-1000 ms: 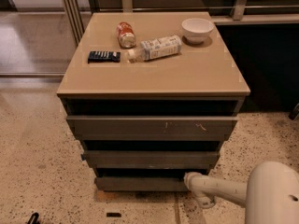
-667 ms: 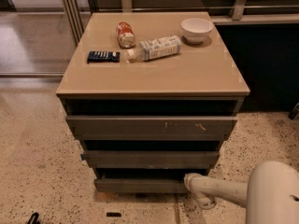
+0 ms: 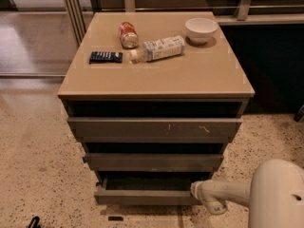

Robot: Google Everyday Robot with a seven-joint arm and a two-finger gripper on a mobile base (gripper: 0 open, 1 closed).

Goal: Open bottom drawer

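Note:
The bottom drawer (image 3: 142, 197) is the lowest and narrowest of three handleless grey-brown fronts in a low cabinet. It stands pulled out a little, and a dark gap with a shallow tray (image 3: 147, 182) shows behind its front. My gripper (image 3: 195, 190) is at the right end of this drawer's front, at the height of its top edge, on the end of a white arm (image 3: 275, 194) that reaches in from the lower right. Whether it touches the front is hidden.
Above are the mid-sized grey front (image 3: 152, 161) and the widest front with pale scratches (image 3: 152, 127). On the tan cabinet top (image 3: 199, 75) lie a red can (image 3: 127, 34), a tipped bottle (image 3: 159, 48), a white bowl (image 3: 201, 29) and a dark packet (image 3: 105, 57). Speckled floor surrounds the cabinet.
The bottom drawer has slid out toward the camera a little, and its tray now shows. The gripper has stayed at the drawer's right end.

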